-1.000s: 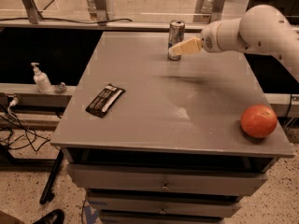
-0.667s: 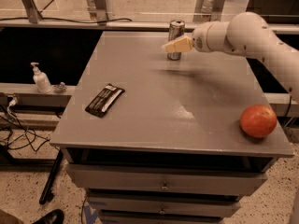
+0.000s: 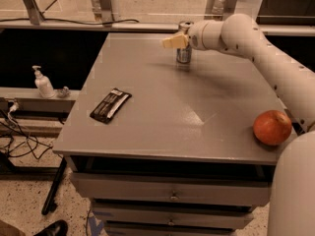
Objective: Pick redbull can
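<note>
The redbull can (image 3: 184, 56) stands upright at the far middle of the grey table (image 3: 162, 107); its silver top rim shows behind the arm. My gripper (image 3: 173, 42) reaches in from the right at the height of the can's upper half. Its tan tip points left and overlaps the can's left side. The white arm (image 3: 256, 43) runs from the right edge of the view to the can. I cannot tell whether the gripper touches the can.
A red apple (image 3: 272, 127) sits near the table's front right corner. A flat black packet (image 3: 110, 105) lies at the left front. A soap dispenser (image 3: 43, 82) stands on a ledge to the left. Drawers (image 3: 172, 191) are below the tabletop.
The gripper has moved left, from just right of the can to across its upper part. The can, apple and packet have not moved.
</note>
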Robot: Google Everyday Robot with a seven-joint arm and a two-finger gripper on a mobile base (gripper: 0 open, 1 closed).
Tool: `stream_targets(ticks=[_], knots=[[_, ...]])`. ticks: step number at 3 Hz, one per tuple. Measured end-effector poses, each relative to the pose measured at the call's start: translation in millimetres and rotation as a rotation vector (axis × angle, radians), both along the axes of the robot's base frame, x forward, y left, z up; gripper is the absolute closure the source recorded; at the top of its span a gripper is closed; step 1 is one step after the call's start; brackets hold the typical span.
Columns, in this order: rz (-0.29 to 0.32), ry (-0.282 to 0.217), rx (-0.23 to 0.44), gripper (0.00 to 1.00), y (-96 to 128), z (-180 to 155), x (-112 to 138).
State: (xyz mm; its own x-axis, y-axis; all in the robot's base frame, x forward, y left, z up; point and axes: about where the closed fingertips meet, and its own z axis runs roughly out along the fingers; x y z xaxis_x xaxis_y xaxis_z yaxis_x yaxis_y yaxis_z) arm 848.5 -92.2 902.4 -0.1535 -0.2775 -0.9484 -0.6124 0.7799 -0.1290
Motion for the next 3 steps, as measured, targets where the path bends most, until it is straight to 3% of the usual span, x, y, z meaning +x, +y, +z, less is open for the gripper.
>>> stream_targets(ticks=[1, 2, 3], knots=[[-0.005, 0.017, -0.015, 0.41, -6.9, 2.4, -3.0], [-0.002, 0.045, -0.028, 0.64, -20.1, 15.8, -25.0], [0.034, 0.058, -0.004, 0.87, -32.8, 50.3, -51.7]])
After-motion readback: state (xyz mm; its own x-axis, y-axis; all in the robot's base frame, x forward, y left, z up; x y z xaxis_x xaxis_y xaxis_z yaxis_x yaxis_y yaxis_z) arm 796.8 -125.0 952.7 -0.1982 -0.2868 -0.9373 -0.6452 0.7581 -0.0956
